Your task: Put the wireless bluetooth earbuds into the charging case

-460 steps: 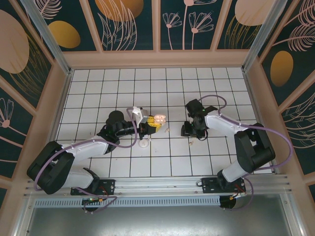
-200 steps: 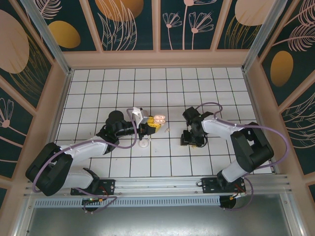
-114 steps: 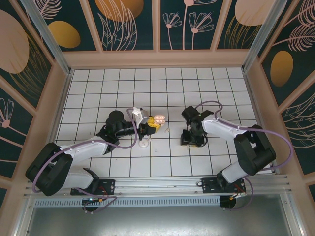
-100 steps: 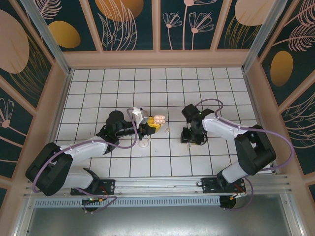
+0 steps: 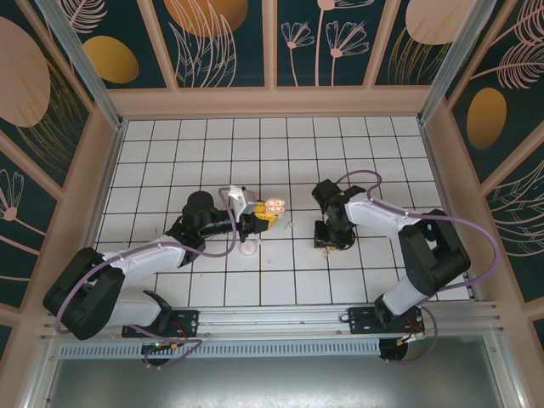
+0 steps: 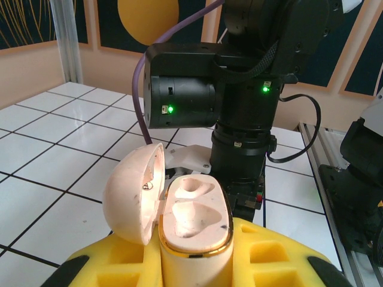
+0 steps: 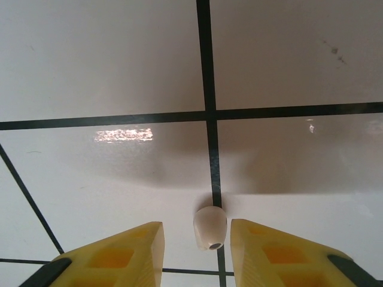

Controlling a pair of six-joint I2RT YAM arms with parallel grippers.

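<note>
My left gripper is shut on the charging case, holding it upright between yellow fingers. The pale pink case has its lid swung open to the left, and both sockets are empty. My right gripper points down at the tiles, open. Between its yellow fingers lies one whitish earbud on a black grid line, touching neither finger. Another tiny earbud lies on the tiles between the two grippers.
A white round disc lies on the tiles just in front of the left gripper. The right arm's black wrist stands close behind the case. The tiled floor is walled in by peach side panels.
The right gripper has shifted a little back toward its base and now straddles the earbud on the tiles. The left arm and the case have not moved.
</note>
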